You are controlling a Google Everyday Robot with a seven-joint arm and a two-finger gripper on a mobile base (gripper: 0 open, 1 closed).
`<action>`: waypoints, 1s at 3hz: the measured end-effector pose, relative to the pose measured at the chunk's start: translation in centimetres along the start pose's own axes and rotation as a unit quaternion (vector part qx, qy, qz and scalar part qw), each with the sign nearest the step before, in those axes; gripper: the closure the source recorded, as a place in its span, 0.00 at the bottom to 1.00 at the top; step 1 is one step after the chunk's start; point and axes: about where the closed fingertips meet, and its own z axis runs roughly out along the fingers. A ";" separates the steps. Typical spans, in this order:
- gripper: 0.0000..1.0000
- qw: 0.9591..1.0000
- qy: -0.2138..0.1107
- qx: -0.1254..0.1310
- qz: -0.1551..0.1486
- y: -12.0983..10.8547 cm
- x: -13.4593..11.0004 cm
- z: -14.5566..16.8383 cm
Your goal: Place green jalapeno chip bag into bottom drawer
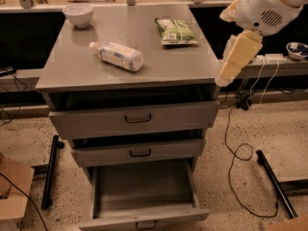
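The green jalapeno chip bag (176, 31) lies flat on the grey cabinet top (144, 71), near its back right corner. The bottom drawer (144, 189) is pulled open and I see nothing in it. My gripper (224, 77) hangs on the cream end of the white arm, just off the cabinet's right front corner. It points down and to the left, is higher than the bag, and is apart from it. It holds nothing that I can see.
A clear white-labelled bottle (118, 56) lies on its side on the top. A white bowl (78, 14) stands at the back left. The two upper drawers (137, 119) are slightly ajar. Cables (238, 153), black bars (275, 182) and a cardboard box (12, 189) are on the floor.
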 end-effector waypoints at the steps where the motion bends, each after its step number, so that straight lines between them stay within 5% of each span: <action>1: 0.00 1.000 -0.016 -0.010 0.001 -3.7 -1.3 1.8; 3: 0.00 0.996 -0.073 -0.035 0.031 -11.2 -3.0 7.7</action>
